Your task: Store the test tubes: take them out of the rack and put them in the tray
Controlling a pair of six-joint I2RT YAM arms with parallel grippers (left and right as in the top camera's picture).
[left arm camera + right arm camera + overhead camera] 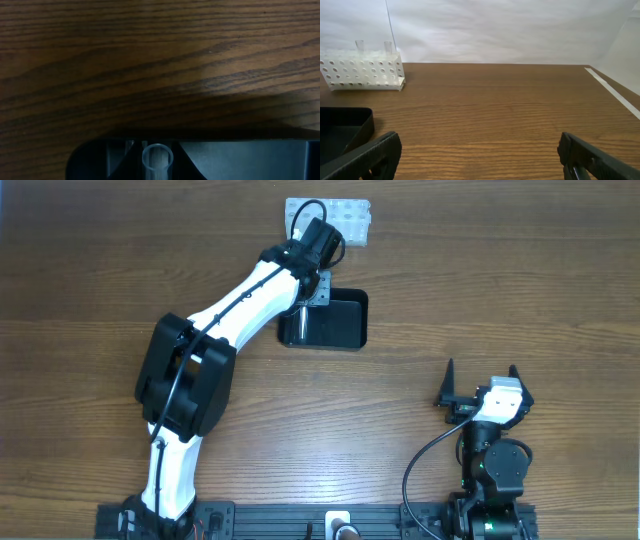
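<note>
- Overhead, the left gripper is seen stretched out over the tray, beside the rack.
- Left wrist: a test tube is held clamped, with its long axis pointing down into the tray.
- Right wrist: the right gripper is parked with fingers spread, and two tubes are seen upright in the rack.

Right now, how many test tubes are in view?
3 test tubes: two stand in the rack; one is held by the left gripper over the tray. The left arm may hide others.
</note>
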